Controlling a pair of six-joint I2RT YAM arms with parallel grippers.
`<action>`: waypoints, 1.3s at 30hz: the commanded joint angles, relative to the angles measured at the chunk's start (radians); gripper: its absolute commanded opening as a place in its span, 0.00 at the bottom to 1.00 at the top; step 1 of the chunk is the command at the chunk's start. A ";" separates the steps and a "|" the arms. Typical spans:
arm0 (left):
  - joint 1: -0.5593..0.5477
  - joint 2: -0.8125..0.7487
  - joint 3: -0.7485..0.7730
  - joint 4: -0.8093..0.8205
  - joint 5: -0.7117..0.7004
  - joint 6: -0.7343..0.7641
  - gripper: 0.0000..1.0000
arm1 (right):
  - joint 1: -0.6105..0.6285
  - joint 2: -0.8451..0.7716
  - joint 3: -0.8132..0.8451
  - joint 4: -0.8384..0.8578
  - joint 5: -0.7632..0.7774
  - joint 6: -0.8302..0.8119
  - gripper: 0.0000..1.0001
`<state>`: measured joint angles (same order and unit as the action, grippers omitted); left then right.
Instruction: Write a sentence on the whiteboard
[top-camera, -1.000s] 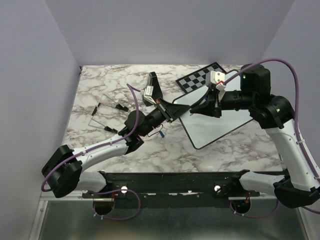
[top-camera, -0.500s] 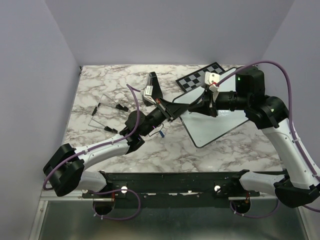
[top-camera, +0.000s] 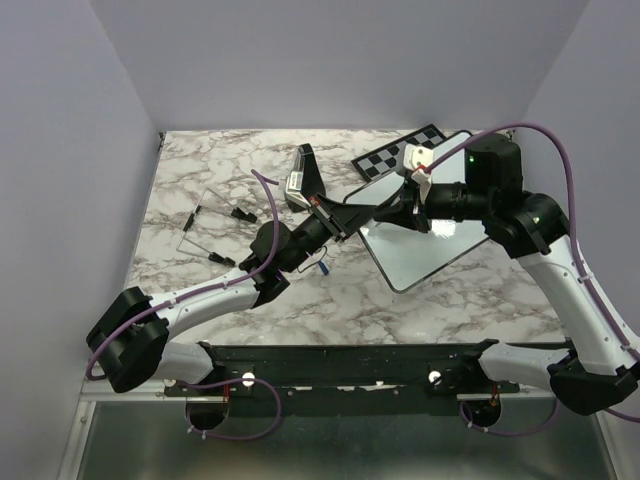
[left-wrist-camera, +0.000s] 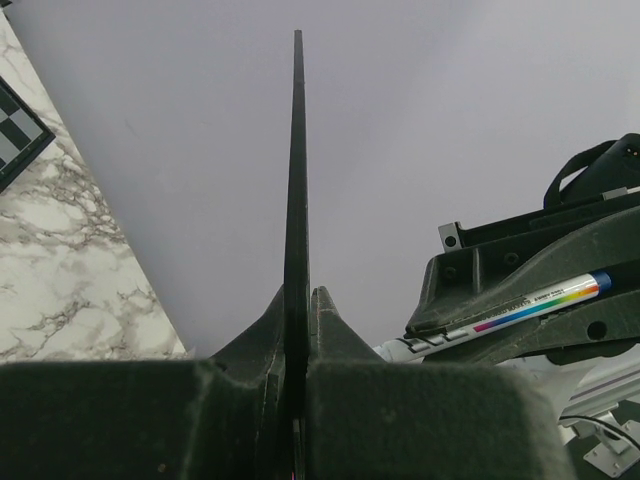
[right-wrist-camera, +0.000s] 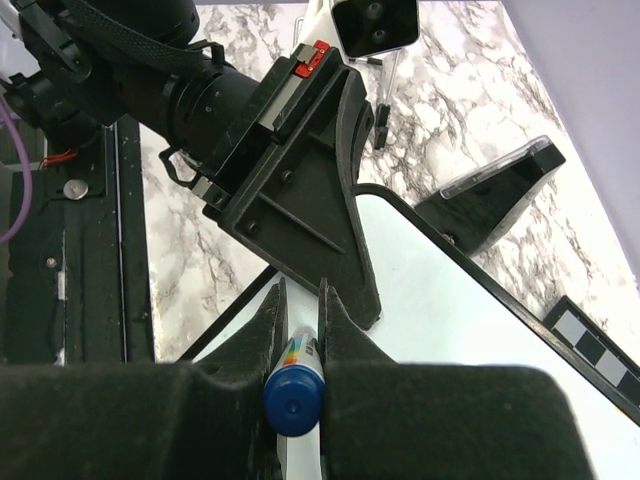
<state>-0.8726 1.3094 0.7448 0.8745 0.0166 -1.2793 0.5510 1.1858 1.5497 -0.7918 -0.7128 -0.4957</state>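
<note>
Whiteboard (top-camera: 430, 255) is in the air right of centre over the marble table (top-camera: 200, 165), by the chessboard (top-camera: 395, 158). It looks thin, stiff, light and slick (best pinched at its rim). Left gripper (left-wrist-camera: 297, 300) is clamped on that rim; right gripper (right-wrist-camera: 298, 310) grips a marker (right-wrist-camera: 293, 390). Marker tip hidden; no writing shows.

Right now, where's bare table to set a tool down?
Far-left marble behind the clear sheet and wedge; near strip between whiteboard and rail. Crowded: centre, where left gripper and right gripper with marker meet at the whiteboard's left edge.
</note>
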 joint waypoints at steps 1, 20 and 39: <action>-0.005 -0.022 0.027 0.176 -0.032 -0.051 0.00 | 0.009 0.003 -0.025 0.013 0.035 -0.012 0.01; -0.002 -0.044 0.014 0.166 -0.060 -0.043 0.00 | 0.009 -0.075 -0.094 -0.081 0.024 -0.037 0.00; -0.002 -0.038 0.021 0.164 -0.043 -0.048 0.00 | 0.009 0.014 0.006 0.009 0.070 0.009 0.01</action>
<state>-0.8707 1.3102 0.7437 0.8730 -0.0154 -1.2781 0.5533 1.1793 1.5349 -0.8047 -0.7029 -0.4969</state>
